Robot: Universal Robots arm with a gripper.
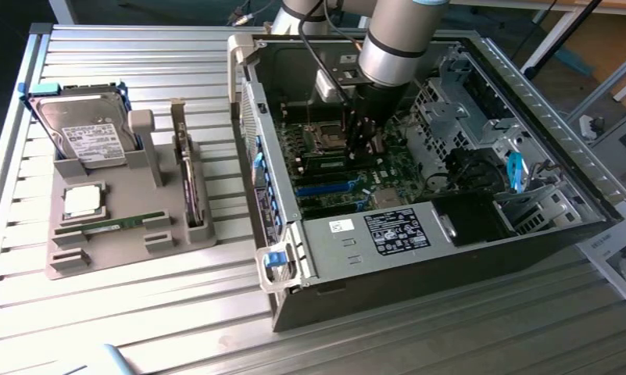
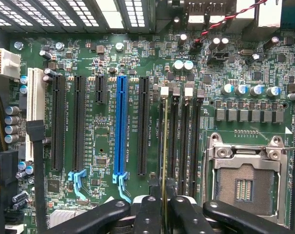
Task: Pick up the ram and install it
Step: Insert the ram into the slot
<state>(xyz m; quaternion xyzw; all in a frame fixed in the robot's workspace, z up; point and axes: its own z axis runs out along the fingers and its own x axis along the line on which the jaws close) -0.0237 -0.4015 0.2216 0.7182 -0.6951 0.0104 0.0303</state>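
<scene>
Jaws narrow: gripper pinches the ram by its flat faces, stick edge-on along the memory slots beside the empty CPU socket; judged light, stiff, thin and brittle, so grip the faces mid-length, never twisting.

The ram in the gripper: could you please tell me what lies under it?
Under the ram, pinched edge-on by the gripper, run the black memory slots beside the empty processor socket. The ram partly hides the slot directly beneath it.
</scene>
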